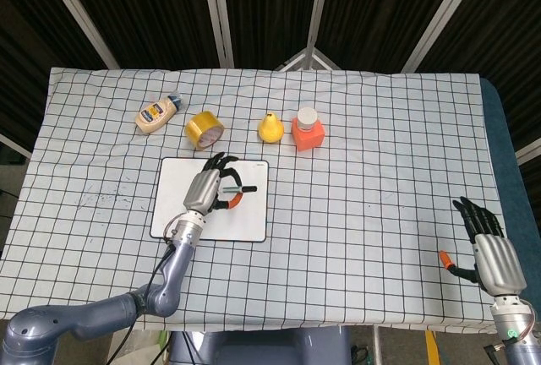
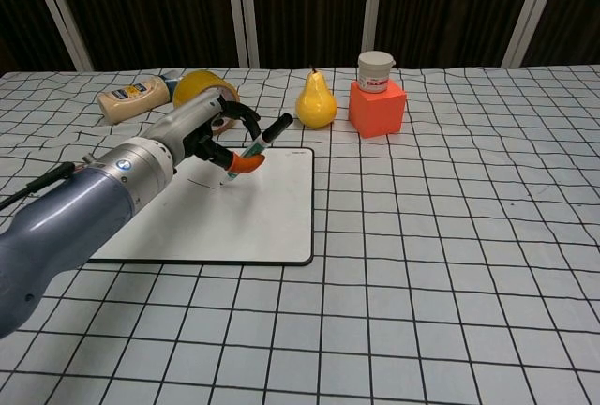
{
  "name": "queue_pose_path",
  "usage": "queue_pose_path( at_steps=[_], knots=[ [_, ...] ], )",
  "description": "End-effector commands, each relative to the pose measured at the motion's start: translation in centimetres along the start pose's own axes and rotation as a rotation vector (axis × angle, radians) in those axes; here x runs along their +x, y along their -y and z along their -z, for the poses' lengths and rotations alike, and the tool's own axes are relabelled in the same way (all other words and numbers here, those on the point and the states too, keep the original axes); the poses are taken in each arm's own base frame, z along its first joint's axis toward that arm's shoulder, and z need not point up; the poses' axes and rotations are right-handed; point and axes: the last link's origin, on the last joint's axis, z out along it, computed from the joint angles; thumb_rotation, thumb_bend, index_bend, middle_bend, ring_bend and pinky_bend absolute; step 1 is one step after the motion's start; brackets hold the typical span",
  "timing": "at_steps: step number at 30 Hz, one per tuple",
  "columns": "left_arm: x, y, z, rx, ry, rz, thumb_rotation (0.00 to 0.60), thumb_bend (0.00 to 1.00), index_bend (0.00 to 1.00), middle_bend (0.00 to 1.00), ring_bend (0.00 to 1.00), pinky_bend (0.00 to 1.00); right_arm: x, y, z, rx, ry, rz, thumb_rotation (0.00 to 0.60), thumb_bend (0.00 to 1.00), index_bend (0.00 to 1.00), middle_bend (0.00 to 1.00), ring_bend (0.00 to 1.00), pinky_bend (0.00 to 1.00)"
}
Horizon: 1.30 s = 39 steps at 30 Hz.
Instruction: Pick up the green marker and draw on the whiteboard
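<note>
My left hand (image 1: 208, 189) (image 2: 202, 128) hovers over the upper part of the whiteboard (image 1: 249, 223) (image 2: 272, 227) and holds the green marker (image 1: 237, 186) (image 2: 259, 146). The marker is tilted, black cap end up and to the right, tip down on the board. A thin dark line (image 2: 200, 182) shows on the board left of the tip. My right hand (image 1: 489, 252) hovers over the table's near right corner, fingers spread, holding nothing; only the head view shows it.
Along the far side stand a mayonnaise bottle (image 1: 158, 112) (image 2: 133, 99), a yellow tape roll (image 1: 204, 128) (image 2: 201, 85), a yellow pear (image 1: 270, 128) (image 2: 316, 99) and an orange block with a white jar on it (image 1: 308, 131) (image 2: 378, 96). A checked cloth (image 1: 380, 171) covers the table.
</note>
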Motion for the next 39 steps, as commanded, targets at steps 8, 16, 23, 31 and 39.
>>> queue_pose_path(
  at_steps=[8,16,23,31,39],
  knots=[
    [0.0,0.7,0.3,0.014,0.005,-0.023,0.6,0.54,0.67,0.16,0.0,0.04,0.0,0.0,0.0,0.001,0.0,0.001,0.6,0.32,0.0,0.0,0.0,0.0],
    [0.3,1.8,1.3,0.039,0.01,-0.032,0.6,0.55,0.67,0.16,0.0,0.04,0.0,0.0,0.1,-0.001,-0.004,0.003,0.6,0.32,0.0,0.0,0.0,0.0],
    [0.8,3.5,3.2,0.073,0.02,-0.029,0.6,0.54,0.67,0.16,0.0,0.04,0.1,0.0,0.0,-0.003,-0.01,0.005,0.6,0.32,0.0,0.0,0.0,0.0],
    [3.2,2.4,5.5,-0.001,-0.061,0.074,0.6,0.55,0.67,0.16,0.01,0.04,0.0,0.0,0.1,-0.006,-0.016,0.008,0.6,0.32,0.0,0.0,0.0,0.0],
    [6.7,1.0,6.6,-0.096,-0.143,0.067,0.6,0.55,0.67,0.17,0.01,0.04,0.0,0.0,0.1,-0.007,-0.015,0.009,0.6,0.32,0.0,0.0,0.0,0.0]
  ],
)
